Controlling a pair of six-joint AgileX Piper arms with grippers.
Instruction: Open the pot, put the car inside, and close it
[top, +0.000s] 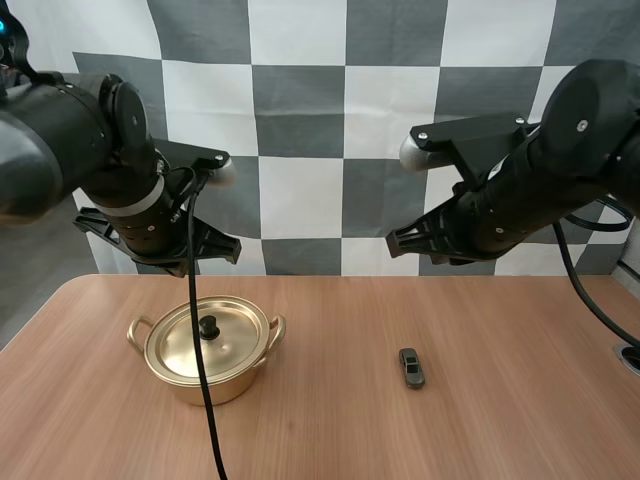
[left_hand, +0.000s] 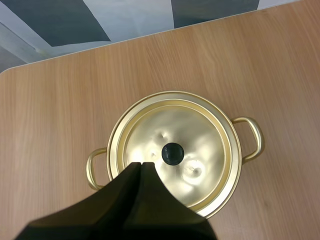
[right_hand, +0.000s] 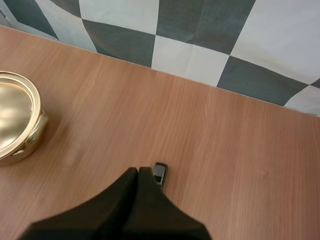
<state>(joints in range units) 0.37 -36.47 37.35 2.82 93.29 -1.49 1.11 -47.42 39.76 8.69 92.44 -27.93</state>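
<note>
A gold pot (top: 205, 350) with two side handles stands on the wooden table, left of centre, its lid (left_hand: 175, 152) on and topped by a black knob (left_hand: 173, 153). A small dark toy car (top: 411, 367) lies on the table to the pot's right. My left gripper (left_hand: 141, 164) hangs high above the pot, its fingers together as one dark wedge pointing at the knob. My right gripper (right_hand: 138, 170) is shut too, high above the table with its tip just beside the car (right_hand: 159, 173). The pot's edge (right_hand: 20, 125) shows off to the side of the right gripper.
Bare wooden table (top: 500, 420) spreads around the pot and the car. Both arms (top: 110, 160) are raised well above the tabletop, the right arm (top: 530, 190) over the car's side.
</note>
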